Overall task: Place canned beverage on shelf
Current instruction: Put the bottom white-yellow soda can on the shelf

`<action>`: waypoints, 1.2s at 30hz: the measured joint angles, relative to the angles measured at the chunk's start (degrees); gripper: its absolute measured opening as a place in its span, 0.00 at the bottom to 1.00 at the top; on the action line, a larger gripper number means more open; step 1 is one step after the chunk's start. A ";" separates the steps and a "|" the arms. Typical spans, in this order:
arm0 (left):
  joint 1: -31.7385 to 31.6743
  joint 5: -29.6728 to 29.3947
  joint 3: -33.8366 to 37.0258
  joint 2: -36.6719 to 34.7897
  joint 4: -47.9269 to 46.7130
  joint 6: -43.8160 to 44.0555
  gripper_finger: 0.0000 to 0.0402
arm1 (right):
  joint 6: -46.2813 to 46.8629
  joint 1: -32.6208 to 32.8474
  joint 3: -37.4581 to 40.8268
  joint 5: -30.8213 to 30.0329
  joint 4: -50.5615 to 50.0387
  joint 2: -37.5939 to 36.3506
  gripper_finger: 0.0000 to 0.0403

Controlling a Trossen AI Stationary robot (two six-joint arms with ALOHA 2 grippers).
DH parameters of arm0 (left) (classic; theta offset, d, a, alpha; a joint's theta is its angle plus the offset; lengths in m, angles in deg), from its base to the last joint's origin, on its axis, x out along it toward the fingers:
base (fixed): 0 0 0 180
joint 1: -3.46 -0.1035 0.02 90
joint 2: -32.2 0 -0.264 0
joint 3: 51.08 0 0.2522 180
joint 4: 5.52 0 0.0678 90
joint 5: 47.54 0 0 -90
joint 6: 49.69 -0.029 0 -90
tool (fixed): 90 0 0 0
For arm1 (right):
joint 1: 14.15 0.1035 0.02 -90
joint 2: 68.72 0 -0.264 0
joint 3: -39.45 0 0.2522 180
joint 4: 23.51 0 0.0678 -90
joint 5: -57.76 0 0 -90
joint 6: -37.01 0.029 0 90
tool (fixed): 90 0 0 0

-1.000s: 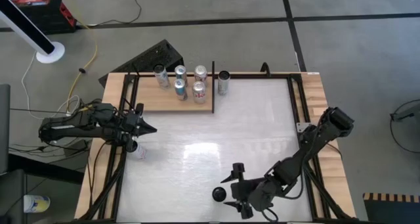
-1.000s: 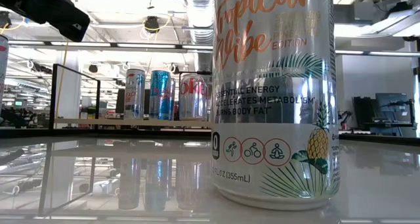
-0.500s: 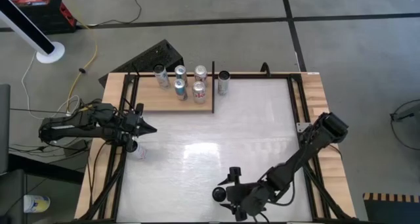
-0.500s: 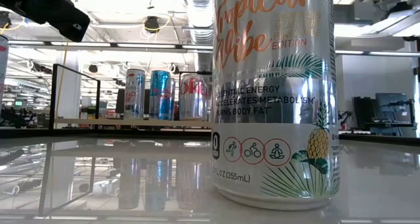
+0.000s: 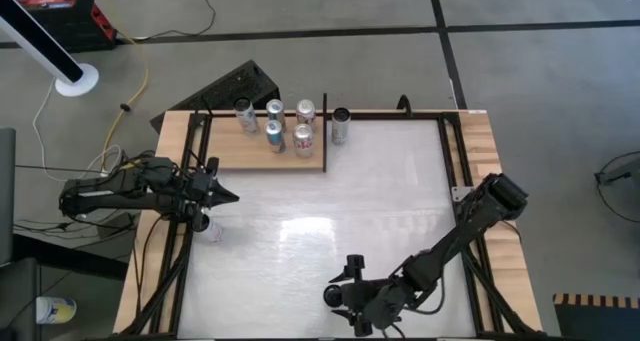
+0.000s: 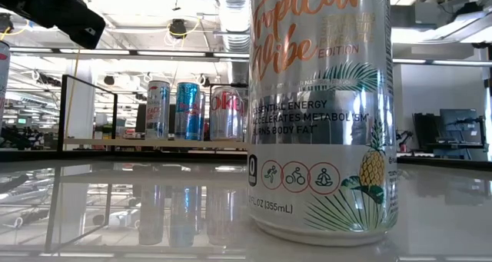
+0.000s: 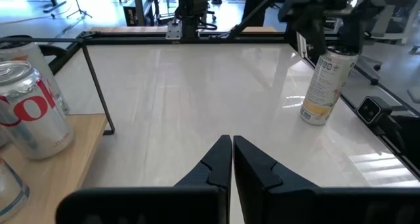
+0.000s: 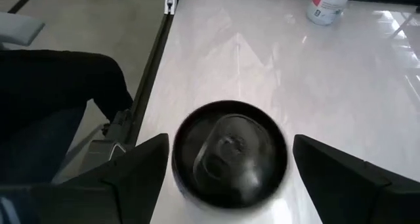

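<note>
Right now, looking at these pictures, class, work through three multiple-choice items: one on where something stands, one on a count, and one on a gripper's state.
1. Where does the black-topped can stand?
A. On the shelf
B. On the white tabletop, between the right gripper's fingers
C. On the floor

2. How many cans stand on the shelf?
A. Three
B. Five
C. Eight

3. How is the left gripper?
A. Wide open
B. Shut on a can
C. Shut, holding nothing

Answers:
1. B: the right wrist view shows the right gripper open, with a finger on either side of the can on the white tabletop.
2. B: the high view shows five on the board and a sixth just off its end.
3. C: its fingers meet, with nothing between them.
</note>
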 joint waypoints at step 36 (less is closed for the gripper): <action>0.01 0.03 0.00 0.00 -0.04 0.00 0.00 | -16.03 -2.22 0.20 -1.25 5.93 2.89 0.72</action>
